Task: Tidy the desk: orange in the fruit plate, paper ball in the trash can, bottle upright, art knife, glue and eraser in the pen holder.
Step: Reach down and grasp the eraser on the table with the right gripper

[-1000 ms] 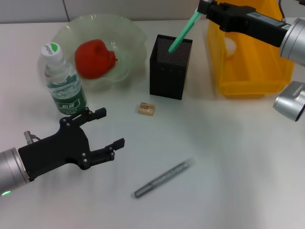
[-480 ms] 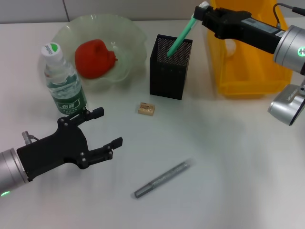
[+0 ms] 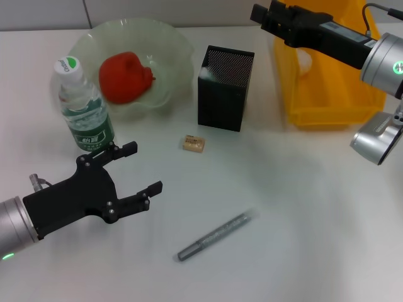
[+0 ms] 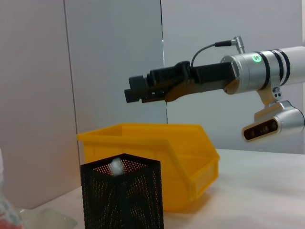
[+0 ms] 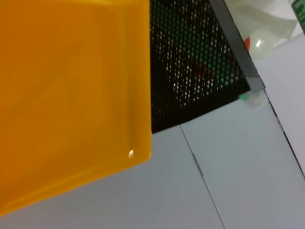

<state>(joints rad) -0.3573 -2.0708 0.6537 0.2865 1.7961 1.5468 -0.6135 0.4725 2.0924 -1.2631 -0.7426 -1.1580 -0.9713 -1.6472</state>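
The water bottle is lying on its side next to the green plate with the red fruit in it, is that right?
Not quite. The water bottle stands upright, cap up, beside the green plate that holds the red fruit. The head view shows this plainly. The rest is right.

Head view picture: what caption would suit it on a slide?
Right claw hovers above the black mesh pen holder; left claw waits open near the upright bottle.
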